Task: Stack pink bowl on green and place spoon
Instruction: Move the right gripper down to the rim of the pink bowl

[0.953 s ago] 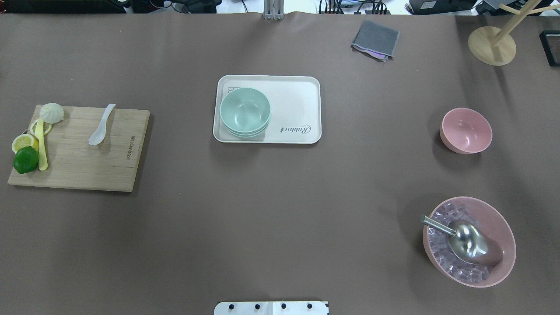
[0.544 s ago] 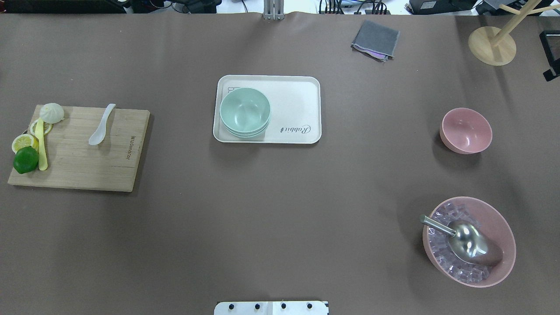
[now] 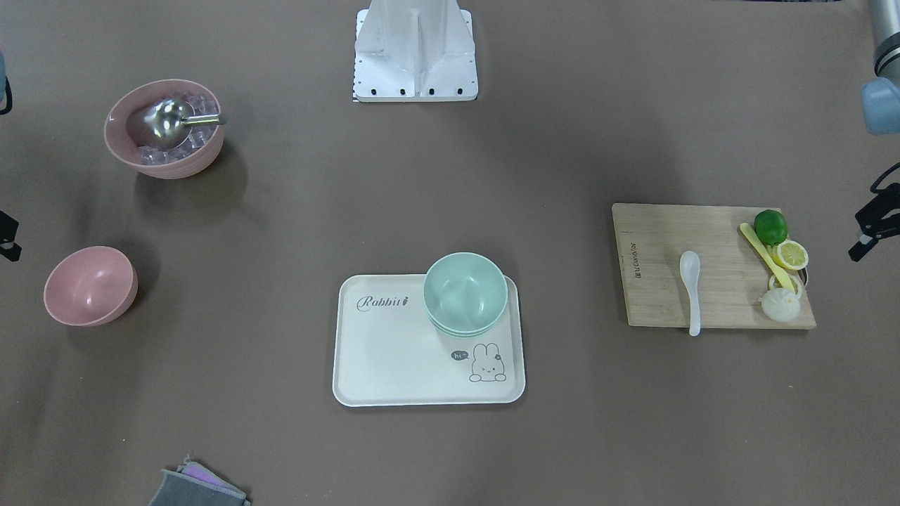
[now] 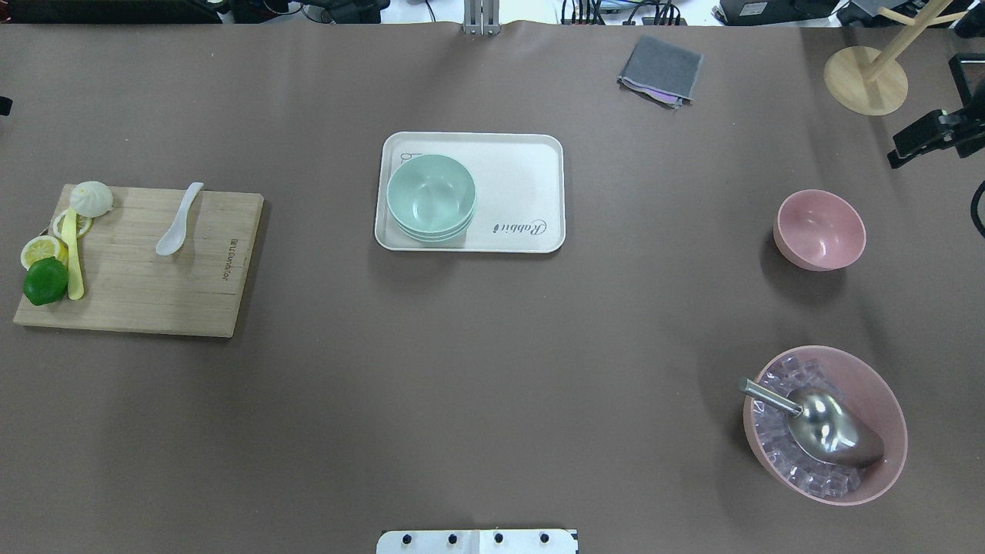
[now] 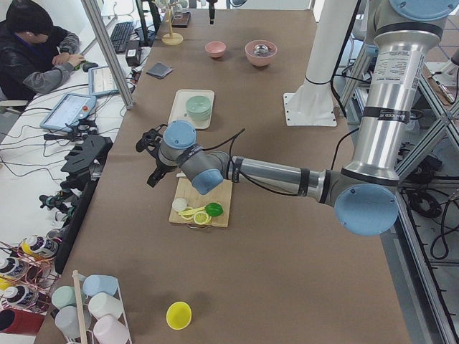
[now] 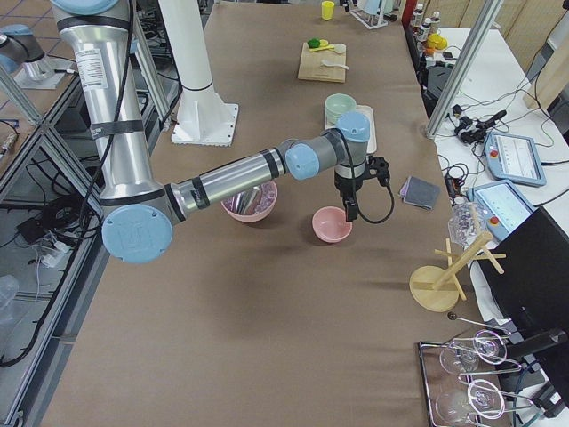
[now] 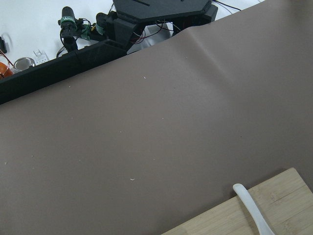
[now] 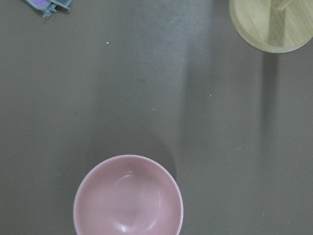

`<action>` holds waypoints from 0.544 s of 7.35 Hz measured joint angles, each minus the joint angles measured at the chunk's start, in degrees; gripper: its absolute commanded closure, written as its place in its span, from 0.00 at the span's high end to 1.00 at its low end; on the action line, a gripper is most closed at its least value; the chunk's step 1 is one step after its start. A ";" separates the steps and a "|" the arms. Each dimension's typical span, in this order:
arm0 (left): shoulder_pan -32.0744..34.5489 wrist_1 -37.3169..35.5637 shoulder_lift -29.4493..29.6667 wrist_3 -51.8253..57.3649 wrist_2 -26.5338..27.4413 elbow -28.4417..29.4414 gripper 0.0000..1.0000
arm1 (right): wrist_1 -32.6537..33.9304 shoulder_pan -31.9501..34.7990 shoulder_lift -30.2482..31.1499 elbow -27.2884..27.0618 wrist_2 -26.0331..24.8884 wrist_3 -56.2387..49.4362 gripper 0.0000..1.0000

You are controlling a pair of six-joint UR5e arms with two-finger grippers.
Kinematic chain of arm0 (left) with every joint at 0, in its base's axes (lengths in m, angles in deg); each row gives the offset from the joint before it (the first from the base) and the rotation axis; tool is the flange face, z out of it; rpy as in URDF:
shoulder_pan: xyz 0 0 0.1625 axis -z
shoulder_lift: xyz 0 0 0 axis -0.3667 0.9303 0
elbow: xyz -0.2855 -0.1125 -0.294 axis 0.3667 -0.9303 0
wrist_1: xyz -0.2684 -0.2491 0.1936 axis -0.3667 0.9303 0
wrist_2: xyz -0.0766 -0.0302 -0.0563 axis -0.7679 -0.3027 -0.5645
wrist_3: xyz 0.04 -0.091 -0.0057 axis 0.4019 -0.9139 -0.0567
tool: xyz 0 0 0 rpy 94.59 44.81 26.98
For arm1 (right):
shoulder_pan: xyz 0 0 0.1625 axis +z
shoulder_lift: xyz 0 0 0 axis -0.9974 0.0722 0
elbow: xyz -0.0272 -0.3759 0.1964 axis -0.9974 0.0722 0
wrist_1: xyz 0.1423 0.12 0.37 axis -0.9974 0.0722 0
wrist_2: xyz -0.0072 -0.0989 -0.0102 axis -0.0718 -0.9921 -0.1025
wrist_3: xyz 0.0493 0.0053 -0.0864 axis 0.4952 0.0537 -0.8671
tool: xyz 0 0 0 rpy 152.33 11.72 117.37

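The small pink bowl (image 4: 819, 229) stands empty on the table's right side; it also shows in the right wrist view (image 8: 128, 196). Stacked green bowls (image 4: 431, 196) sit at the left end of the white tray (image 4: 523, 177). The white spoon (image 4: 178, 219) lies on the wooden cutting board (image 4: 154, 285). My right gripper (image 4: 927, 137) enters at the right edge, above and beyond the pink bowl, jaws apart and empty. My left gripper (image 3: 872, 232) hangs past the board's outer end, jaws apart and empty. The spoon's handle tip (image 7: 252, 205) shows in the left wrist view.
A large pink bowl of ice cubes (image 4: 825, 425) holds a metal scoop at the near right. A lime (image 4: 45, 281), lemon slices, a bun and a yellow knife lie on the board's left end. A grey cloth (image 4: 660, 71) and a wooden stand (image 4: 866, 79) are at the far right.
My right gripper has come into the overhead view from the right edge, moving left towards the pink bowl. A sliver of the left gripper now shows at the left edge.
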 measured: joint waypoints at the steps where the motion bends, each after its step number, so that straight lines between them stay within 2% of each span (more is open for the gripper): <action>1: -0.11 0.04 0.00 -0.03 -0.06 0.03 0.98 | -10.33 -2.16 1.54 4.45 -1.44 5.70 0.97; 3: -0.20 0.09 -0.13 -0.04 -0.23 0.04 0.98 | -27.78 -5.39 3.02 13.07 -3.38 16.21 0.85; 4: -0.22 0.16 -0.21 -0.05 -0.31 0.00 0.98 | -31.94 -6.58 3.50 15.02 -4.07 19.36 0.73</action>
